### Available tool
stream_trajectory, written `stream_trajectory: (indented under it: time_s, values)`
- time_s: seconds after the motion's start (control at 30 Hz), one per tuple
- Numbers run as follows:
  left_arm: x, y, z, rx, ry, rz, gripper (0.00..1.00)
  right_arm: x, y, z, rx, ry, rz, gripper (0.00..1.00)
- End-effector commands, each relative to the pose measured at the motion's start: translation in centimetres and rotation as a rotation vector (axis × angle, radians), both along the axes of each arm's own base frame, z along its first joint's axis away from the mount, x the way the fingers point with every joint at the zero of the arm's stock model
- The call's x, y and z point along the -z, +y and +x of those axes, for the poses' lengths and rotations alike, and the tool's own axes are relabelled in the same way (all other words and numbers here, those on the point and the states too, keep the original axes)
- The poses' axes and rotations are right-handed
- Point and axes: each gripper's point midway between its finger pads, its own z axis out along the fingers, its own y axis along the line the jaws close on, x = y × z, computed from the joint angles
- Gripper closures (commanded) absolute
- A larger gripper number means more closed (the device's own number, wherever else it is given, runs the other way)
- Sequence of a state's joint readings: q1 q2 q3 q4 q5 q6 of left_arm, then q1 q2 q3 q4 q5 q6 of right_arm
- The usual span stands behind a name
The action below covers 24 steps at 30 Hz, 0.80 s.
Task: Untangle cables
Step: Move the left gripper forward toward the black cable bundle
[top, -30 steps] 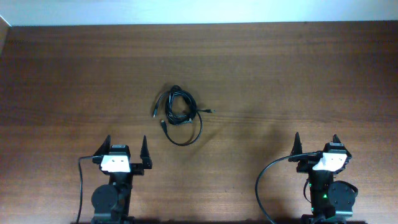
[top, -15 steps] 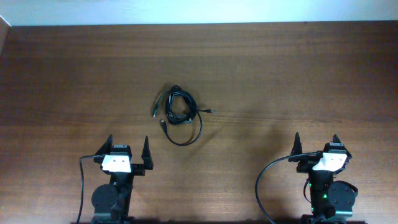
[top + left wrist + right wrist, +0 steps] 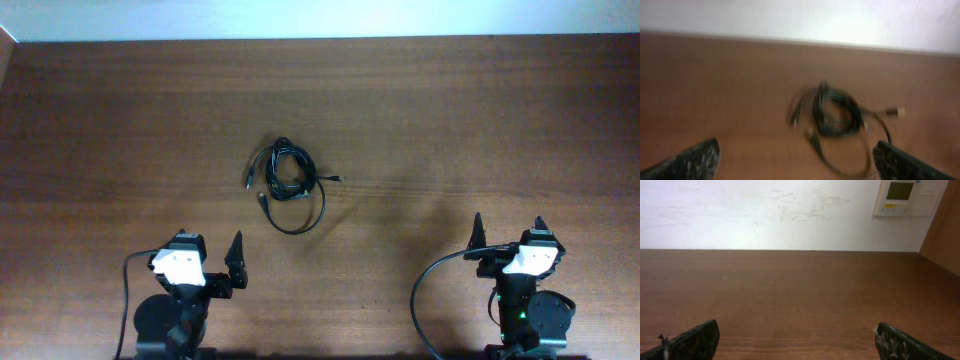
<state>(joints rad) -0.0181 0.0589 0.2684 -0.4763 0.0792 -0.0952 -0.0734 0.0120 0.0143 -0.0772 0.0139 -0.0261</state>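
The cables (image 3: 288, 183) lie as a small bundle of thin black loops on the wooden table, left of centre, with one wider loop trailing toward the front and small plugs sticking out. My left gripper (image 3: 207, 250) stands open near the front edge, below and left of the bundle, touching nothing. The left wrist view is blurred and shows the cables (image 3: 837, 112) ahead, between and beyond the open left gripper (image 3: 800, 161). My right gripper (image 3: 508, 228) is open at the front right, far from the cables. The right wrist view shows only bare table past the right gripper (image 3: 797, 340).
Thin black wires (image 3: 128, 292) (image 3: 422, 290) curve off the two grippers at the front. The table's far edge (image 3: 320, 40) meets a white wall, which carries a small control panel (image 3: 901, 196). A wooden side wall (image 3: 945, 230) rises at the right.
My left gripper has turned and shifted a little at the front left, now angled toward the cables. The cables and the right arm have not moved.
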Motion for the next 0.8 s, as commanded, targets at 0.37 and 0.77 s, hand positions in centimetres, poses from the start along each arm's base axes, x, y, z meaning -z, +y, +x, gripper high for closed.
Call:
stream_trajectory:
  time_s: [0.37,0.77]
  values:
    - [-1.0,-3.3,-2.2,0.163,0.493,-0.115,0.01,0.3,-0.1,0.0,0.001,0.005,0.005,0.02]
    - [0.0,-7.7,-1.9,0.350,0.693,-0.344,0.01,0.3,-0.1,0.0,0.001,0.005,0.005,0.01]
